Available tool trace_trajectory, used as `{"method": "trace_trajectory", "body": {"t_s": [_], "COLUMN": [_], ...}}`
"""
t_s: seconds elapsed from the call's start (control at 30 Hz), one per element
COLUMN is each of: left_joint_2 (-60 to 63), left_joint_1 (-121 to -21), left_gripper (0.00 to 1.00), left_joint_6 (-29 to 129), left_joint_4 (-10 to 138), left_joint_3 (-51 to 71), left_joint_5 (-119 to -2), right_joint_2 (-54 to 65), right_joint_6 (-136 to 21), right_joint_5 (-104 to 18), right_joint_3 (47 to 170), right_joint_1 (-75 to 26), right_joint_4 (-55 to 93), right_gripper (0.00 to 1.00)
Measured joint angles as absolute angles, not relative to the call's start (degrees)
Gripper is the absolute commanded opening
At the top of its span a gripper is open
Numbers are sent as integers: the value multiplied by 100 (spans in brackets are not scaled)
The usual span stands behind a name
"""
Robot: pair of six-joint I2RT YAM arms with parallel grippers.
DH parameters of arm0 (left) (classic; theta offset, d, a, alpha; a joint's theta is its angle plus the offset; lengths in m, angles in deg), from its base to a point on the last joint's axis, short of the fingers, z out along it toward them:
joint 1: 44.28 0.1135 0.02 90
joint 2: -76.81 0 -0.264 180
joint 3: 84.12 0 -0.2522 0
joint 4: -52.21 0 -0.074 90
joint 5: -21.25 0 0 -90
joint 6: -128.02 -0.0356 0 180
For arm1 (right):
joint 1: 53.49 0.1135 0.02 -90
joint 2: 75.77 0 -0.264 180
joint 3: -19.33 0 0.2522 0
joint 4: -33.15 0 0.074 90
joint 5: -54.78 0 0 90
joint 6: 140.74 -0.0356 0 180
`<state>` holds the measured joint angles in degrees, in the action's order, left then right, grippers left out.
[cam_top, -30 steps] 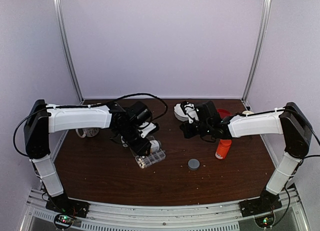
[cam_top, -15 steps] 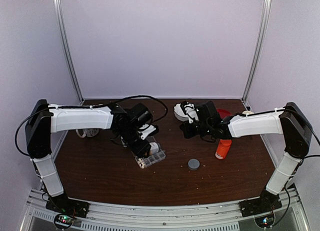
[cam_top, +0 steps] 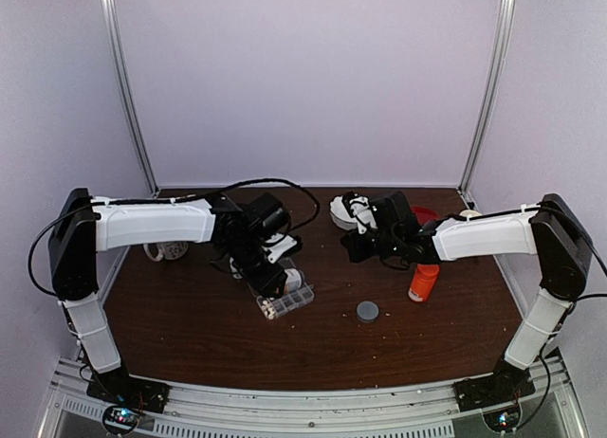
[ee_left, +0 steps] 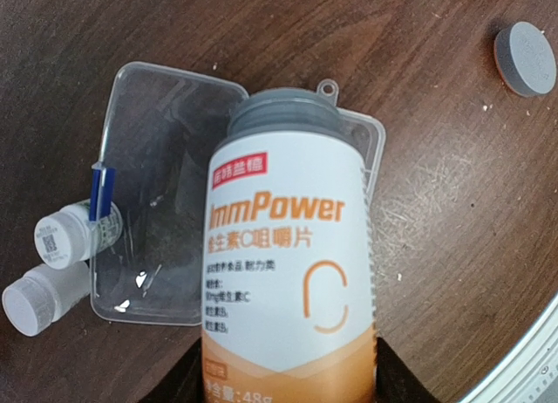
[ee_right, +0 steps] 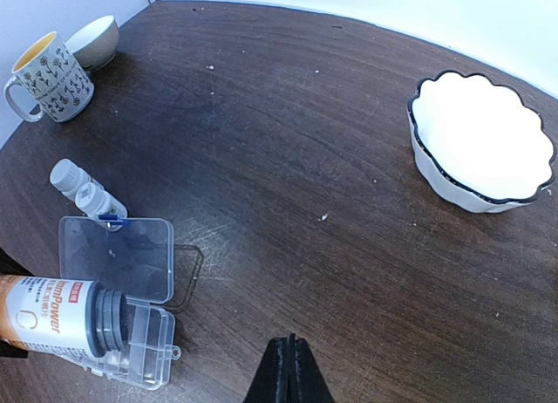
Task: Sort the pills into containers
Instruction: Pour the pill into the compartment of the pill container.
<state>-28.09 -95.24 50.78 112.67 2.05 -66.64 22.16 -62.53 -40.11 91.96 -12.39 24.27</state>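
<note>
My left gripper (cam_top: 275, 272) is shut on a white and orange "ImmPower" bottle (ee_left: 288, 246). The bottle is tipped, with its open grey neck over the compartments of the clear pill organizer box (ee_left: 373, 150). The box's lid (ee_left: 166, 159) lies open flat on the table. The box also shows in the top view (cam_top: 289, 303) and in the right wrist view (ee_right: 144, 351), below the bottle's neck (ee_right: 52, 316). I can make out a few white pills in the top view; the bottle hides most compartments. My right gripper (ee_right: 291, 340) is shut and empty, held above bare table right of the box.
Two tiny white bottles (ee_left: 52, 263) lie beside the lid. A grey cap (cam_top: 367, 312) and an orange bottle (cam_top: 423, 282) stand to the right. A white scalloped bowl (ee_right: 479, 150) is at the back. A mug (ee_right: 48, 76) and a small bowl (ee_right: 94, 38) are far left.
My left gripper and the bottle have shifted only slightly over the box. The right arm has not moved.
</note>
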Motion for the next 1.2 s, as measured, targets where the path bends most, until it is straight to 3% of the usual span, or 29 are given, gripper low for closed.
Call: {"method": "trace_trajectory", "body": {"t_s": [1.2], "left_joint_2": [-2953], "left_joint_1": [-9565], "left_gripper": [0], "left_joint_6": [5078], "left_joint_4": [11383], "left_joint_3": [-20], "left_joint_5": [-6771], "right_joint_2": [2216], "right_joint_6": [-6251], "right_joint_5": [-4011], "right_joint_3": [9196], "right_joint_1": [-1239], "right_joint_4": [2390], "right_gripper": [0]}}
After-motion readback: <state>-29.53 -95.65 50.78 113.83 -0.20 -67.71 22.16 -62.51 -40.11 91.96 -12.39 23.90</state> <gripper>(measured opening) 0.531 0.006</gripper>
